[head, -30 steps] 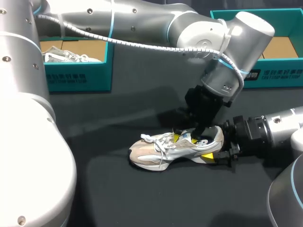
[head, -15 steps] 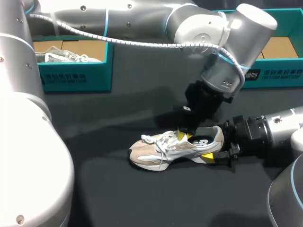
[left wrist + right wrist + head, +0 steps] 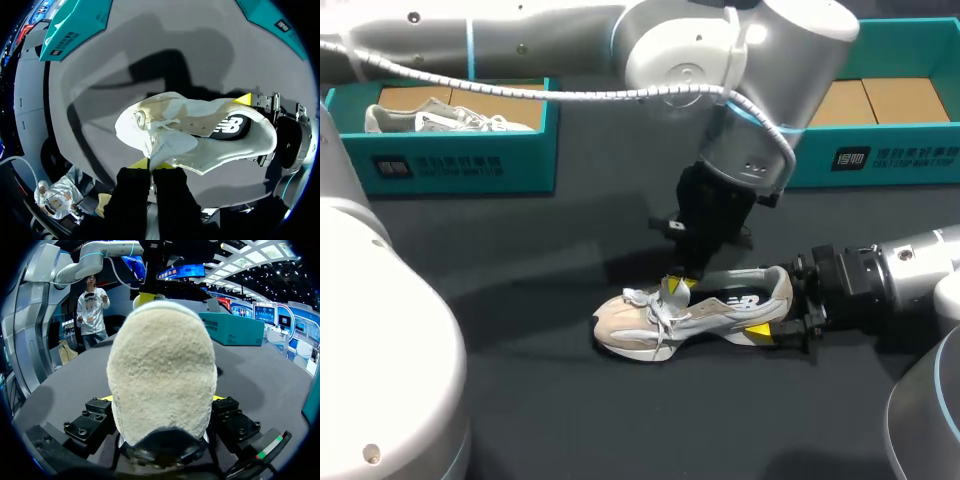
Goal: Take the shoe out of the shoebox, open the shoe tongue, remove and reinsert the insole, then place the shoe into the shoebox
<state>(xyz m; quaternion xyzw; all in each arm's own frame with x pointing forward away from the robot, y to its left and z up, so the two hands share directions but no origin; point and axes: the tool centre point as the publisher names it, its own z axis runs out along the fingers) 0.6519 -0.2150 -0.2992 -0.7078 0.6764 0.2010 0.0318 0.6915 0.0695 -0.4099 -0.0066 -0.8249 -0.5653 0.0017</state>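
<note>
I judge that the step in hand is opening the tongue. The sneaker (image 3: 640, 328) stands on its sole on the dark surface (image 3: 520, 400), toe toward my left and heel toward my right. It is well apart from the shoebox at my left (image 3: 470, 165), in which a second sneaker (image 3: 435, 120) lies. My left pincer (image 3: 675, 287) comes down from above beside the laces (image 3: 645, 300). It is closed almost fully on the top edge of the tongue (image 3: 170, 144), with both yellow tips pressing it from two sides. To do this well I would draw the edge up and toward the toe in a slow arc, not straight up. In this way the thin flap should not slip out of the tips, and the laces can give way little by little. The mouth should end wide enough to reach the insole. My right pincer (image 3: 770, 308) lies low along the surface and is clamped on the heel (image 3: 160, 370), its fingers held apart by the heel between them. It should hold firmly, so that the sneaker neither tips nor slides with the pull. The shoebox at my right (image 3: 900, 150) stands behind it. One second ago my left pincer was in the mouth of the sneaker, nearer the heel. It has since risen and travelled toward the toe, taking the tongue with it. The sneaker and my right pincer have not moved.
</note>
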